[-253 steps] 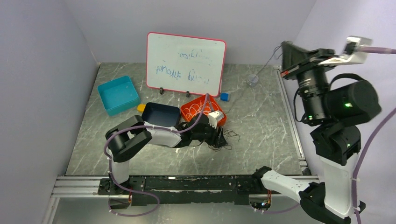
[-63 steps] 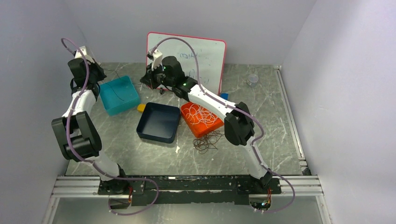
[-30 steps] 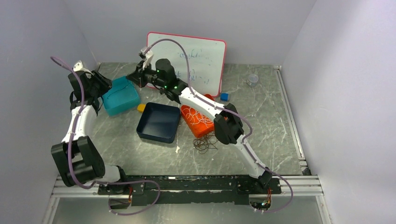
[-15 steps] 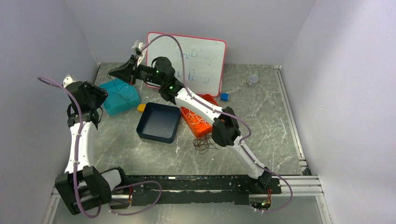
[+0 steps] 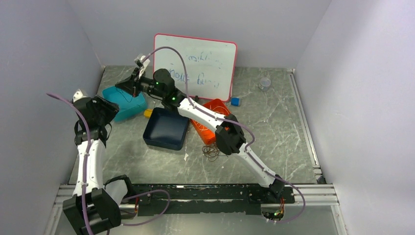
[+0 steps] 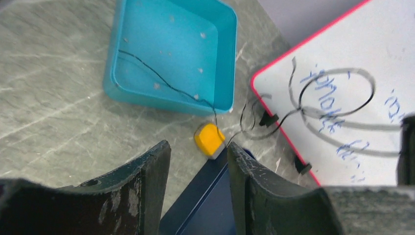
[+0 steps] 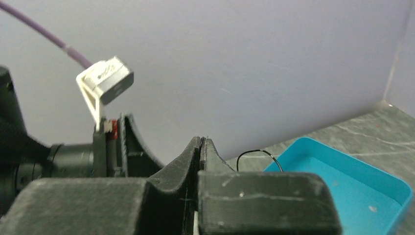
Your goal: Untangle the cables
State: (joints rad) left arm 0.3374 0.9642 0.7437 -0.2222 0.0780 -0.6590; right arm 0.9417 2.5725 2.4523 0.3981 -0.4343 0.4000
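A thin black cable (image 6: 161,81) lies across the teal bin (image 6: 147,98) and rises in loose loops in front of the whiteboard (image 6: 342,117). My right gripper (image 5: 122,86) hangs over the teal bin (image 5: 129,105), shut on this black cable (image 7: 254,152), which curls out beside its fingers (image 7: 215,152). My left gripper (image 5: 111,108) is just left of that bin. In its wrist view the left gripper (image 6: 195,147) is open with nothing between its fingers. White cables (image 5: 211,120) fill the orange bin (image 5: 219,104). Brown cables (image 5: 213,152) lie on the table.
A navy bin (image 5: 166,128) sits mid-table with a yellow cube (image 6: 209,139) at its far corner. A blue cube (image 5: 236,101) and a small clear cup (image 5: 265,83) stand at the back right. The left wall is close to my left arm.
My right gripper has swung left and lower over the teal bin, carrying the black cable. My left arm has drawn back toward the near left and its jaws have narrowed a little.
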